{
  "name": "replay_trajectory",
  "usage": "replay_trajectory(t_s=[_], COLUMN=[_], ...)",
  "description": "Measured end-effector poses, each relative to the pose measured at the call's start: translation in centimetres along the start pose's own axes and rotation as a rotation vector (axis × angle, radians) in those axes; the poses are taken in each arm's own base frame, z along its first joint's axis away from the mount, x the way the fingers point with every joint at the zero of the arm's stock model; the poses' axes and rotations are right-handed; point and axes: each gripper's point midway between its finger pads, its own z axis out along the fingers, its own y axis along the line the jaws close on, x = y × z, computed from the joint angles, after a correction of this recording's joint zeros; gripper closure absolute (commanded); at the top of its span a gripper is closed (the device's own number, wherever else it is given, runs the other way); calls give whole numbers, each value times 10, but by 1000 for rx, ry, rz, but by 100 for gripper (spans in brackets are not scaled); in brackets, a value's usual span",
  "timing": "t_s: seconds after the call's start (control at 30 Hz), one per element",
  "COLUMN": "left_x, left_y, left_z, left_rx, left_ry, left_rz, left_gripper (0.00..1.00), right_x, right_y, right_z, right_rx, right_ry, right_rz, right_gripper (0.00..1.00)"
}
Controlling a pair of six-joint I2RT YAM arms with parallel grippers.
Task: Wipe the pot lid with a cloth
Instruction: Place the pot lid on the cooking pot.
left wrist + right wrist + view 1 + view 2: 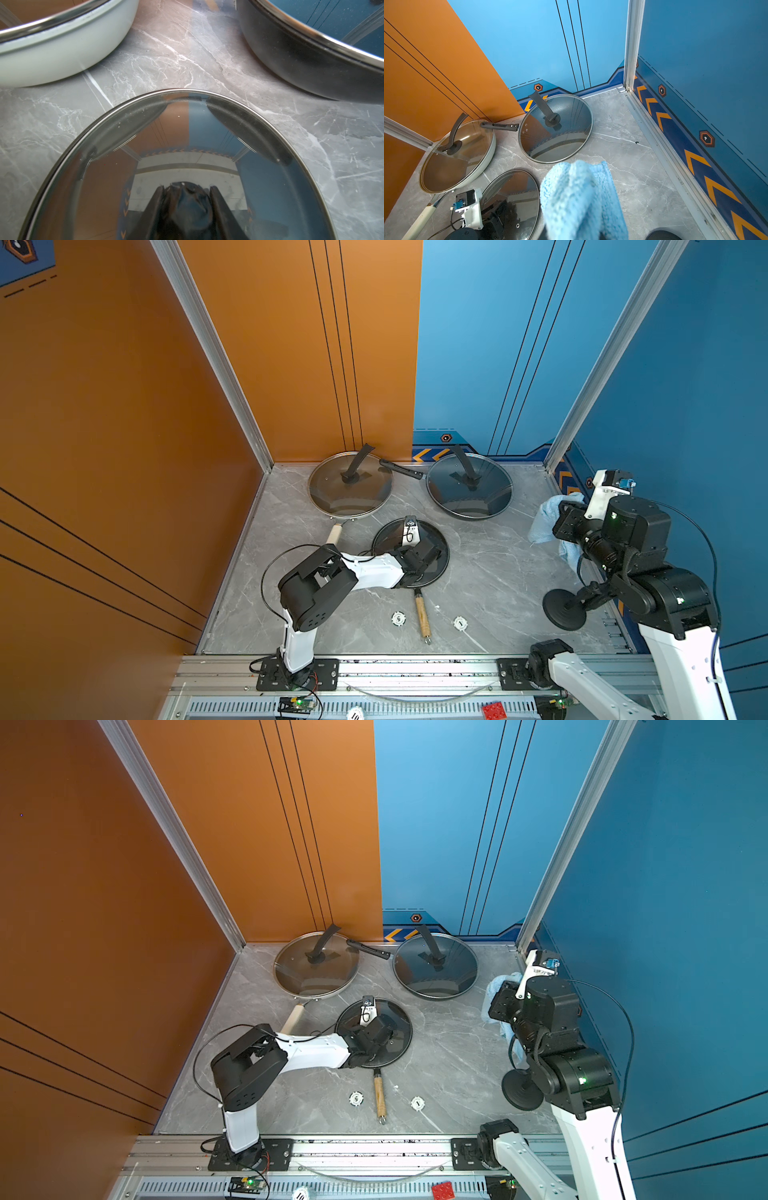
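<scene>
The pot lid point(388, 536) point(398, 1020) is the small round glass one in the middle of the table. My left gripper point(424, 553) point(187, 188) reaches over it, and in the left wrist view its two fingers point(159, 195) press on either side of the lid's black knob point(187, 203). The light-blue cloth point(544, 518) point(492, 988) point(579, 197) hangs bunched from my right gripper point(559, 522). That gripper is held in the air at the table's right side, apart from the lid. The cloth hides its fingertips in the right wrist view.
A white pan with a glass lid point(351, 485) stands at the back left, a dark wok with a lid point(469, 485) at the back right. A wooden handle point(421, 616) sticks out under the small lid. Two round tokens point(398, 618) and a black disc stand point(563, 608) lie near the front. The blue wall is close to my right arm.
</scene>
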Motion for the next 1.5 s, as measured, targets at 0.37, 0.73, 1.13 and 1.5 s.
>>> replay_trajectory(t_s=[0.37,0.73,1.13,1.5], left_x=[2,1,-12,-147], left_y=[5,5,-1,-27], left_z=[-1,1,-3,-73], left_rx=[-63,-89,-63,277], left_ry=[37,33,9,-183], left_rz=[40,60,84,-54], left_gripper=[62,54,22,2], right_x=[0,0,1,1], right_y=[-1,-2,1,22], right_z=[0,0,3,36], right_rx=[-4,-3,-16,-74], right_ry=[3,3,15,43], right_rz=[8,11,19,83], right_gripper=[87,87,86,84])
